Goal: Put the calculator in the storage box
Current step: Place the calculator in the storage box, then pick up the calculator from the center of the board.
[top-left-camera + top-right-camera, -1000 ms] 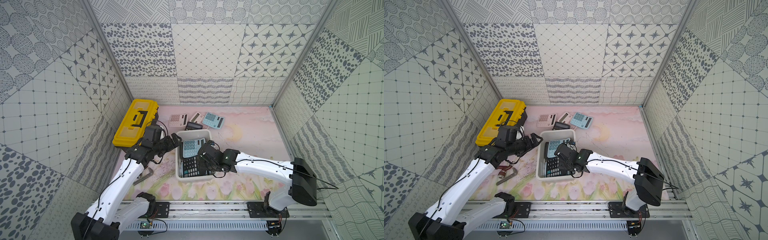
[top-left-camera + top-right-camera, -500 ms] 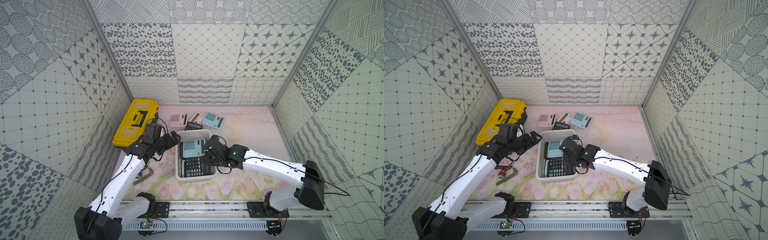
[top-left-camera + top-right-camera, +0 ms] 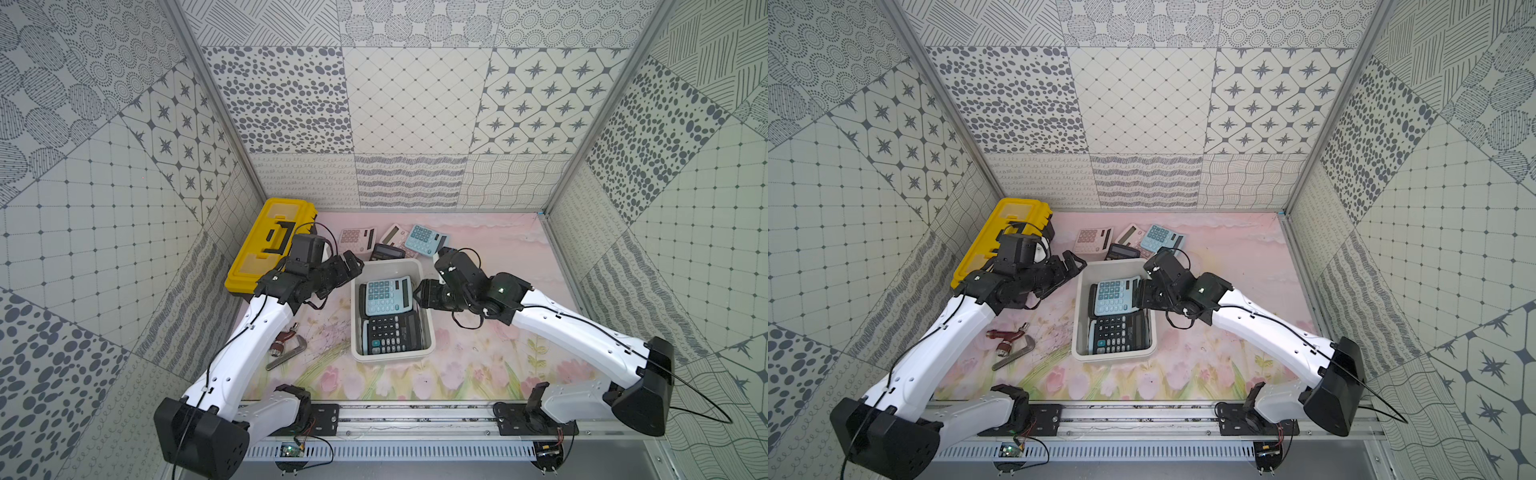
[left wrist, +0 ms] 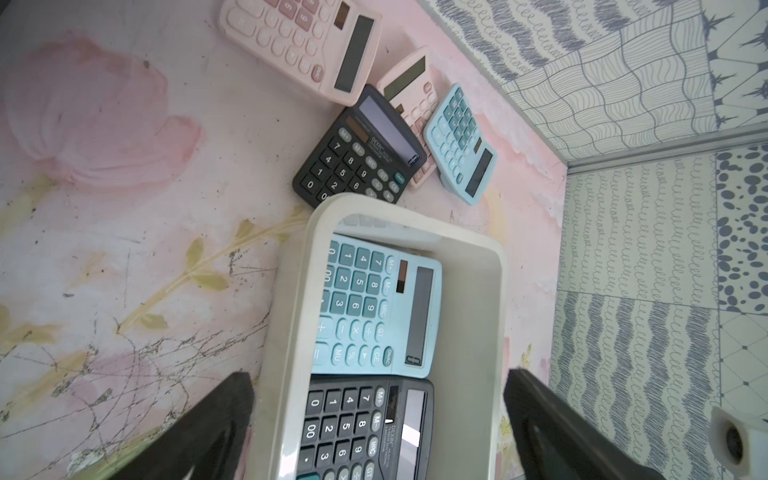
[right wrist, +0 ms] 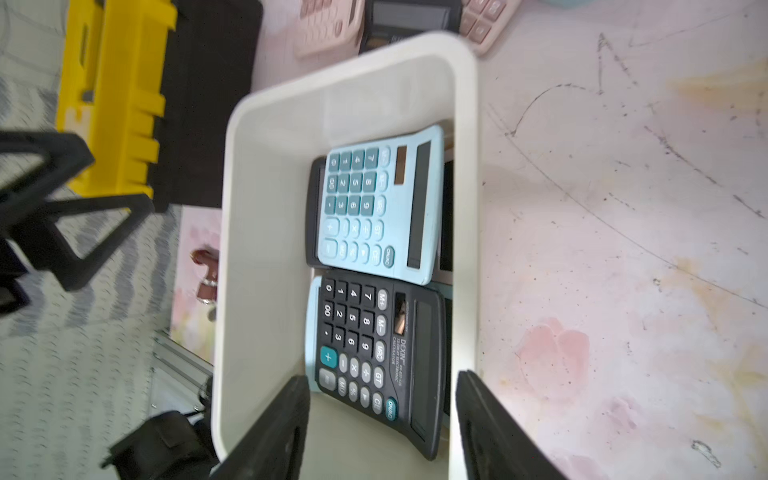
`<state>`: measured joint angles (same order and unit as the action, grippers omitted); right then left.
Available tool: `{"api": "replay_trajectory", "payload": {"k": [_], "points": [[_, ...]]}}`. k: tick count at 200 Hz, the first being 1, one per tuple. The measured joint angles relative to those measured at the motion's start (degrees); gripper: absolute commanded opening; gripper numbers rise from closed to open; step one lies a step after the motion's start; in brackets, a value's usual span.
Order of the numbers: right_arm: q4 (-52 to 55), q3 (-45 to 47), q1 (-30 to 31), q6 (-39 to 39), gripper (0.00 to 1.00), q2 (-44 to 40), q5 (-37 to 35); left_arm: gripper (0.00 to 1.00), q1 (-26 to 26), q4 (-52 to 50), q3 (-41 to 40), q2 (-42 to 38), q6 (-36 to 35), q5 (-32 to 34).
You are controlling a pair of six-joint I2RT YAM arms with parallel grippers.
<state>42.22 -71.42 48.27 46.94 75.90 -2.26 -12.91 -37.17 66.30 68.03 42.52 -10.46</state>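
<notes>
The bench point(image 3: 490, 266) fills the lower centre in both top views. Mid-frame on it, the white storage box point(image 3: 390, 356) holds the light blue calculator point(image 3: 386, 296) in its upper half, above a black calculator point(image 3: 392, 336). My right end effector point(image 3: 422, 294) hangs open and empty at the box's right rim. My left end effector point(image 3: 351, 266) is wide open at its upper-left corner.

The black calculator point(image 5: 374, 353) in the box point(image 5: 262, 208) bears the brand DEXIN beside its display; its keys read 0–9, 00, M+, M−, MRC, GT, MU, CE and ON/AC. The blue calculator point(image 4: 374, 307) next to it shows the same key labels. The outside calculator point(image 4: 357, 153) reads M+, MRC, GT, ON/AC.
</notes>
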Motion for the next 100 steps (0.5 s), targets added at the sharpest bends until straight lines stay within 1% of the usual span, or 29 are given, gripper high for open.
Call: {"api": "replay_trajectory", "payload": {"k": [22,49,77,100], "points": [[-0.66,0.11,-6.25,-2.80,0.76,-2.93,2.45,1.00,0.00,0.04,5.05,4.83,-0.83,-1.05],[-3.61,0.61,-15.13,-5.99,0.77,-3.76,7.43,1.00,0.07,-0.57,16.06,15.34,-2.19,-3.54],[-7.80,0.63,-23.63,-8.63,0.76,-1.53,12.59,1.00,0.26,-1.53,29.22,27.65,-3.50,-6.95],[-11.30,0.61,-28.00,-9.31,0.74,2.36,16.52,1.00,0.28,-2.93,39.47,37.20,-4.17,-9.49]]}}
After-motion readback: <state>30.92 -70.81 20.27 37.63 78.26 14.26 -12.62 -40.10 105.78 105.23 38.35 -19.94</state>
